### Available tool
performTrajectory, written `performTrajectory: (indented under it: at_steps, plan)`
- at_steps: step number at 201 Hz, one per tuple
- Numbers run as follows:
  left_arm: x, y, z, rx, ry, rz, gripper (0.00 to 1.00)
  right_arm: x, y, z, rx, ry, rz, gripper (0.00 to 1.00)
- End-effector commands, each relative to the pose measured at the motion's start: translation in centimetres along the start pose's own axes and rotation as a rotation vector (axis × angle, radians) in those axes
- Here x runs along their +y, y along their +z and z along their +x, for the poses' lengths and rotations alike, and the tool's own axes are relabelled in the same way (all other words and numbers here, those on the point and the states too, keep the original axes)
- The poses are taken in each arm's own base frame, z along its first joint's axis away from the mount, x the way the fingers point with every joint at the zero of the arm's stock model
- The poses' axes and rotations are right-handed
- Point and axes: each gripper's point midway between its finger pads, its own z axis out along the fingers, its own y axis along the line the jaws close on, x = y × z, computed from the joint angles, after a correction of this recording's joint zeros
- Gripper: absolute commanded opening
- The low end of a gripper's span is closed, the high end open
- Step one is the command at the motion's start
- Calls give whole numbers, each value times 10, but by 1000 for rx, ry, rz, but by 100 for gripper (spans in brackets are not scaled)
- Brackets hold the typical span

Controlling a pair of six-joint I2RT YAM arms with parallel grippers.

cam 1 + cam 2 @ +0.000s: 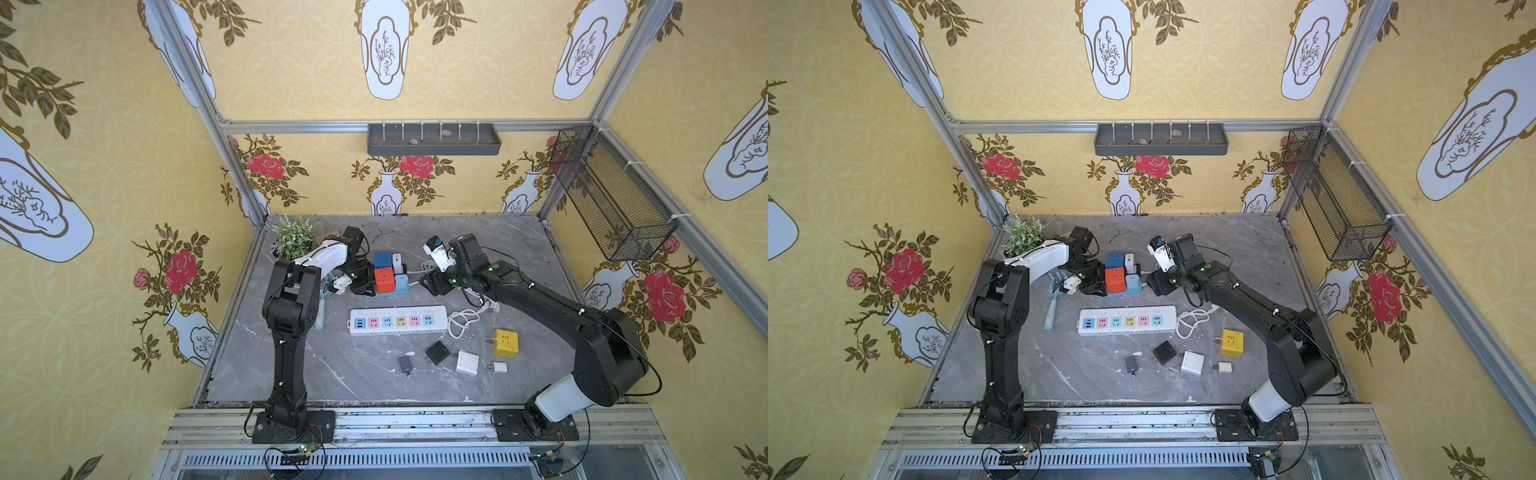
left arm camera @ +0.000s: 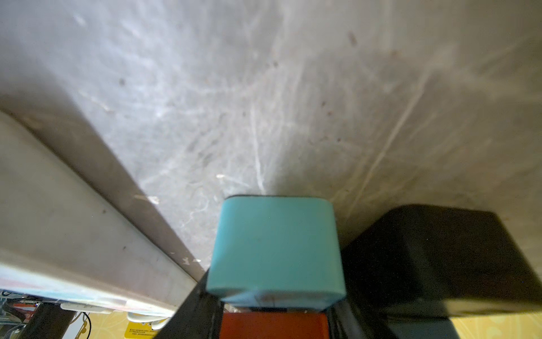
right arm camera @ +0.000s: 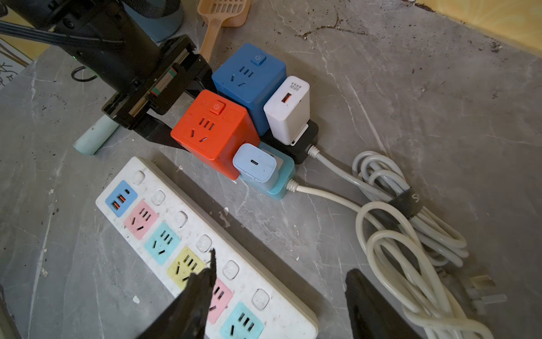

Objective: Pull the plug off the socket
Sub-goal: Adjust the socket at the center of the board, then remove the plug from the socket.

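Grey marble tabletop [image 3: 410, 117]: left gripper [image 2: 308, 243] seems clamped on the teal socket [image 3: 281, 182], bracing it; the right gripper [image 3: 281, 305], open and empty, should close squarely on the pale blue plug [image 3: 255, 164] seated there and pull straight out.

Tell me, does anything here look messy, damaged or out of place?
Yes: dark crumbs, like spilled soil, are strewn over the grey table near its far edge, and the white power strip looks grimy, with white flecks on the table beside it.
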Motion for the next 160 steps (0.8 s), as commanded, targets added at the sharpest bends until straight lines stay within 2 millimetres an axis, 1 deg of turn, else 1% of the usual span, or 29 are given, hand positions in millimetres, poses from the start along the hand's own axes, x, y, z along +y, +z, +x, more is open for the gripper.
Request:
performTrajectory:
  at_steps: [1,25,57,102,122,139,160]
  plan:
    - [13,1,-28,-115,-88,-40,8,5,2,-12,-38,-72,-88,73]
    - [15,-1,-34,-128,-77,-50,8,3,5,-11,-43,-124,-129,73]
    - [18,-2,-44,-153,-45,-70,7,14,7,-4,-62,-275,-192,73]
    - [25,1,-53,-172,3,-104,4,10,22,0,-43,-354,-196,72]
    - [25,2,-55,-180,36,-115,4,15,27,-1,-60,-408,-220,71]
    - [25,0,-57,-192,67,-129,4,20,36,3,-46,-458,-235,72]
    - [28,0,-59,-201,83,-136,4,20,43,2,-39,-473,-242,71]
